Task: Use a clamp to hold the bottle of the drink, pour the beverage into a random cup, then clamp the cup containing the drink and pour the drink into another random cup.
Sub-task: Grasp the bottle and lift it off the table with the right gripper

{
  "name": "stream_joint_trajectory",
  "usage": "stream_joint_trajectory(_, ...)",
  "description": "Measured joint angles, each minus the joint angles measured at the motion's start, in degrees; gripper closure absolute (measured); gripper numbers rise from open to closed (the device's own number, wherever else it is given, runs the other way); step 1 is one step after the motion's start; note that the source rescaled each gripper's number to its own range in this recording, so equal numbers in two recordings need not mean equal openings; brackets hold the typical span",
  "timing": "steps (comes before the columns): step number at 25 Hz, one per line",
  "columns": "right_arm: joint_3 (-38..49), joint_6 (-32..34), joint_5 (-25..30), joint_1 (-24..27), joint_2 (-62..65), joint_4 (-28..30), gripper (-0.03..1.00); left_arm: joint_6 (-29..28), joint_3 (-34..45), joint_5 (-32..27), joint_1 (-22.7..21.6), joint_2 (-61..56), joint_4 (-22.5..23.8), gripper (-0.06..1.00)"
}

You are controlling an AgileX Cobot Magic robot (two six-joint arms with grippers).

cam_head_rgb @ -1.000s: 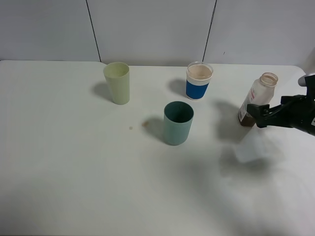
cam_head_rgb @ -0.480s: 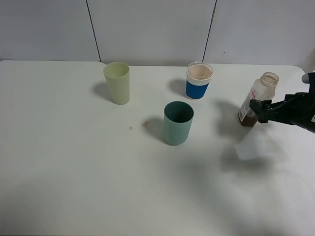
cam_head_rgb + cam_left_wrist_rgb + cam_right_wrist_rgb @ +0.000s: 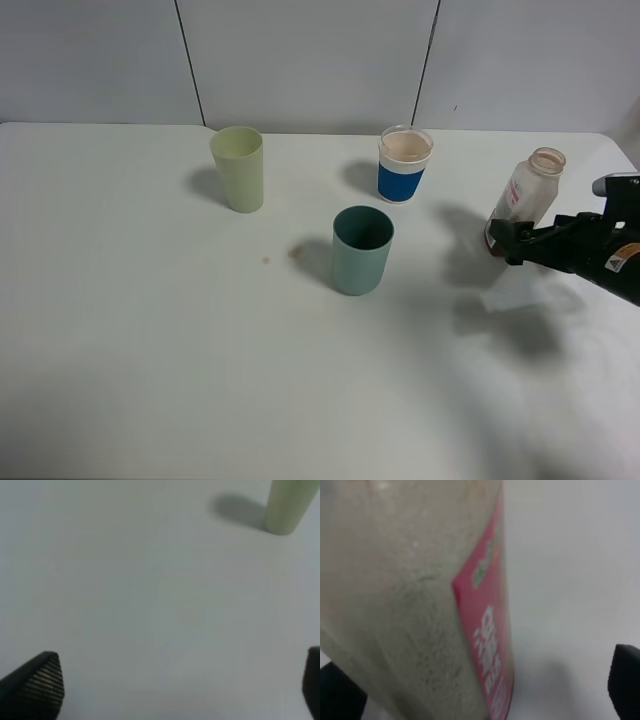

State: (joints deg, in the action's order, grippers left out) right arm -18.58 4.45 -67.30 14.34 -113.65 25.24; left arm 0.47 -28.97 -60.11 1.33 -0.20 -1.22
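The bottle of the drink [image 3: 528, 190] stands upright and uncapped near the right end of the bench [image 3: 120, 330]. The right clamp [image 3: 507, 240] is low at its base with jaws spread wide to either side; one finger [image 3: 626, 680] stands clear of it, and the blurred wrist view may hide contact on the other side. The left clamp [image 3: 172, 690] hangs over the bench, jaws wide, facing the pale yellow-green cup [image 3: 237, 168], while the teal-green cup [image 3: 362, 250] stands mid-bench, in front of the blue-banded cup [image 3: 404, 165].

Black right hand [image 3: 510, 240] carries a small warning sticker [image 3: 609, 262].
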Motion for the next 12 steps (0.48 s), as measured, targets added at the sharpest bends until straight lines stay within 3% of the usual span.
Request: stream_joint_trajectory(12,-5.2,0.0,-1.9,-1.1,-6.4,-3.0,0.04,0.0,0.0,0.0,0.0,0.0,0.0,0.05)
